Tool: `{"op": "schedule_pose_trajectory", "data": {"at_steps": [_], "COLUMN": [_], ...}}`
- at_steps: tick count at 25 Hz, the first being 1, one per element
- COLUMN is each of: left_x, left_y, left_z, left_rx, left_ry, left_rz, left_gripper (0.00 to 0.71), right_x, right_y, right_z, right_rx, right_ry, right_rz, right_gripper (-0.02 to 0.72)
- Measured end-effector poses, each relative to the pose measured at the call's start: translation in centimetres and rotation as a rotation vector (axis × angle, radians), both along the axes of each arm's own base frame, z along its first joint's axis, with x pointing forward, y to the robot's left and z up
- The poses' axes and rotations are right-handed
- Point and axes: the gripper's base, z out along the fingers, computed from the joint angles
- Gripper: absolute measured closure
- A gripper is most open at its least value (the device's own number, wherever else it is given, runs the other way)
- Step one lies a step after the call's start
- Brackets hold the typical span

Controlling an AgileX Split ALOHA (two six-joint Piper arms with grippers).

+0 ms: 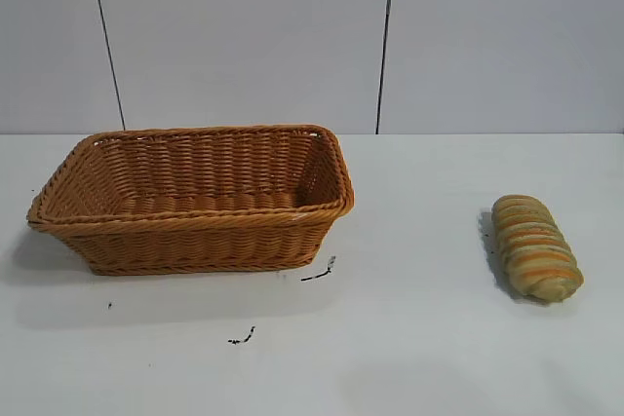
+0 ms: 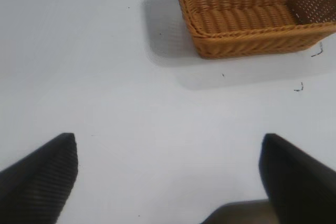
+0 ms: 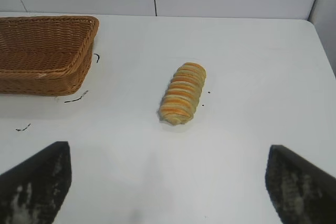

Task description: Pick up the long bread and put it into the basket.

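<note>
A white table point(image 1: 419, 338) is filling the lower half of the exterior frame, with pale wall panels behind it. The basket point(image 1: 195, 231), woven orange-brown wicker with flared sides, is sitting at centre left of that frame with nothing inside it. The long bread point(image 1: 534, 246), a tan loaf with orange-brown stripes, is lying flat on the table at the right of the frame, well apart from the basket. A few small dark marks point(image 1: 319, 273) are showing on the table just in front of the basket's near right corner.

Neither arm is appearing in the exterior frame. In the left wrist view, the left gripper point(image 2: 168, 169) is holding its two dark fingers point(image 2: 39, 179) wide apart, gripping nothing and touching nothing, with the basket point(image 2: 247, 40) at the upper right of that frame. In the right wrist view, the right gripper point(image 3: 168, 174) is likewise spreading its fingers point(image 3: 37, 179) wide apart and empty, and the long bread point(image 3: 182, 93) is lying near the middle of that frame, clear of both fingers, with the basket point(image 3: 44, 72) at the upper left.
</note>
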Motion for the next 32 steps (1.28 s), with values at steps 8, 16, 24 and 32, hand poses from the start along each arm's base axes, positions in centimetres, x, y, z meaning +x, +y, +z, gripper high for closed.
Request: {"op": "schedule_pose_trajectory", "data": {"at_steps": [8,16,24,32], "left_x": [0.0,0.0,0.0,0.0], "left_y": [0.0,0.0,0.0,0.0], "left_z": [0.0,0.0,0.0,0.0], "left_rx": [0.0,0.0,0.0,0.0], "left_ry": [0.0,0.0,0.0,0.0], "left_rz": [0.0,0.0,0.0,0.0], "left_gripper": [0.018,0.018,0.018,0.018], "right_x": [8.2,18.9,28.6,36.0], "right_y": [0.4,0.9,1.4,2.7], "right_z": [1.0,-1.3,-4.1,-7.9], "right_rx": [-0.021,-0.051,-0.065,-0.068], "right_ry": [0.384,0.703,0.827,0.84], "right_rz": [0.0,-0.005,-0.003,0.01], "right_gripper": [0.014,0.014,0.014,0.014]}}
